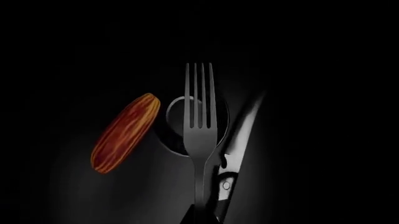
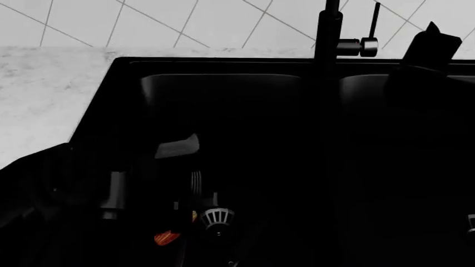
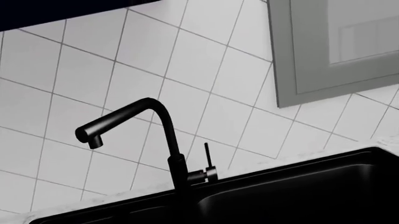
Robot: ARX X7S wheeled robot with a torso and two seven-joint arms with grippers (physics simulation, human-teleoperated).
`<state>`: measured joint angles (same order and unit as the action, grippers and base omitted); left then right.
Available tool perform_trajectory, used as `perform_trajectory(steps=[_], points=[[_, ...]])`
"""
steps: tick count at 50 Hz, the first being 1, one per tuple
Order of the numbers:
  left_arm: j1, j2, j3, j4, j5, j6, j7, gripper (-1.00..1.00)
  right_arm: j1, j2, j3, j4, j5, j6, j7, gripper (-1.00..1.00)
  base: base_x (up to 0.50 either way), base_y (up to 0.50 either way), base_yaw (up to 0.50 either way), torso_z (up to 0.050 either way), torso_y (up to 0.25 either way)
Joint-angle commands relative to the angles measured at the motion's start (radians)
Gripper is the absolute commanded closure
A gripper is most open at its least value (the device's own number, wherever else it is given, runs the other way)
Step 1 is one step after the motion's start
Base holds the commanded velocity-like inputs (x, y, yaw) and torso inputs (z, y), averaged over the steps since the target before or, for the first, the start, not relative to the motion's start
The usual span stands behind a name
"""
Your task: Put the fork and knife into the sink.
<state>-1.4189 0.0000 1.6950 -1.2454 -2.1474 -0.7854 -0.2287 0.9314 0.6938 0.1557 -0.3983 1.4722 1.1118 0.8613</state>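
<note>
Steel, thin and polished: that is what you have in the left gripper (image 1: 203,219). The fork (image 1: 199,121) runs straight out from the left wrist camera, tines away, handle vanishing at the frame edge where dark finger parts close round it, so you are gripping it low on the handle. It hangs over the left basin of the sink (image 2: 126,69), with the round drain (image 1: 177,126) directly behind the tines and an orange-brown striped oval object (image 1: 124,133) lying on the basin floor just beside that drain.

Handling, as a judgement: light, stiff, slippery. A narrow handle pinched near one end may pivot between the pads, so take hold of it squarely across the flat of the handle (not the edge).

Right gripper: just a dark shape at the upper right of the head view. The right wrist camera shows the black faucet (image 3: 134,135), white wall tile, a grey-framed window and the sink's rim, so you cannot tell how its jaws stand.

Knife: lying in the basin, just right of the fork in the left wrist view; the head view is too dark to rule on it.
</note>
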Motion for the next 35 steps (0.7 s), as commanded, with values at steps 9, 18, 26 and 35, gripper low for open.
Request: perform_trajectory(steps=[9, 18, 26, 35], points=[[0.014, 0.0, -0.001, 0.005, 0.034, -0.055, 0.003, 1.0, 0.016, 0.0, -0.002, -0.002, -0.003, 0.007, -0.002, -1.0, 0.0, 0.0, 0.0, 0.0, 0.0], [0.003, 0.0, -0.013, 0.012, 0.064, -0.058, 0.034, -1.0, 0.009, -0.001, -0.004, -0.004, -0.001, 0.001, -0.003, -1.0, 0.0, 0.0, 0.0, 0.0, 0.0], [-0.017, 0.0, -0.015, 0.022, 0.08, -0.048, 0.037, -1.0, 0.002, -0.001, -0.005, -0.007, -0.003, -0.004, -0.006, -1.0, 0.0, 0.0, 0.0, 0.0, 0.0], [-0.128, 0.0, -0.028, 0.049, 0.193, 0.01, 0.09, -1.0, -0.009, -0.001, -0.001, -0.012, -0.005, -0.015, -0.009, -1.0, 0.0, 0.0, 0.0, 0.0, 0.0]])
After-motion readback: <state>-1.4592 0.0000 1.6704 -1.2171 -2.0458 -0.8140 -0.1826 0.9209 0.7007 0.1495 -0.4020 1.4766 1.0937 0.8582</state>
